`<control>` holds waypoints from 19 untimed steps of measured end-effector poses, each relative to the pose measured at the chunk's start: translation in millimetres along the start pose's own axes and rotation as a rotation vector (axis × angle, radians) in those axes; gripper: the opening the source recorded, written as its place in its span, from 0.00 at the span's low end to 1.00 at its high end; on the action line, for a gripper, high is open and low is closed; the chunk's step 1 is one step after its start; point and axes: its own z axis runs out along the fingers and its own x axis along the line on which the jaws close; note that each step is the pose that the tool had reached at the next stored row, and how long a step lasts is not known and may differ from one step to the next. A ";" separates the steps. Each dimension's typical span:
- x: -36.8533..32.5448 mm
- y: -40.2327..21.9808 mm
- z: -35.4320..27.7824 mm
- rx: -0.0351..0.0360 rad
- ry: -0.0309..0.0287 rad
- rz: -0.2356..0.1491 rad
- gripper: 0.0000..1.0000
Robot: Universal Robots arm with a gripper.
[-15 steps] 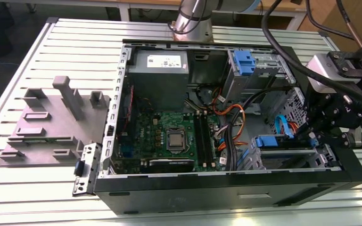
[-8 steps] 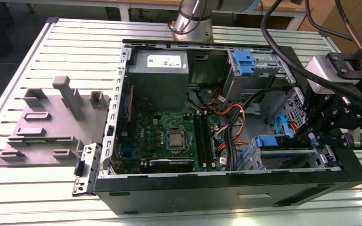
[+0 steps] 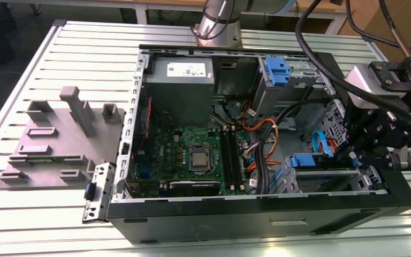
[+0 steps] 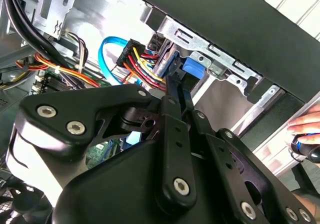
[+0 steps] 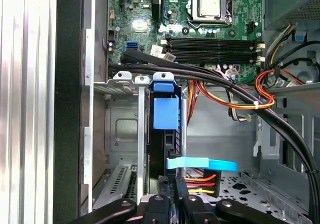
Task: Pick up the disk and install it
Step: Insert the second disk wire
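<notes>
My gripper [image 5: 170, 196] sits low in the first wrist view, fingers drawn close together on the rear edge of the disk [image 5: 165, 114], which stands on edge in the drive cage [image 5: 120, 129]. The disk's long axis runs up the frame, its blue tab end pointing toward the green motherboard [image 5: 200, 14] at the top. In the exterior view my gripper [image 3: 377, 144] is at the right, over the computer case [image 3: 263, 219], with the disk [image 3: 311, 160] lower right of centre. A hand [image 4: 307, 129] shows at the second wrist view's right edge.
</notes>
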 end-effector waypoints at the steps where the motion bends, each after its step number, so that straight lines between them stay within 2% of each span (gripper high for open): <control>1: 0.0 0.0 0.2 0.0000 0.0004 0.000 0.16; 19: 0.3 -0.1 3.9 0.0000 0.0007 0.000 0.16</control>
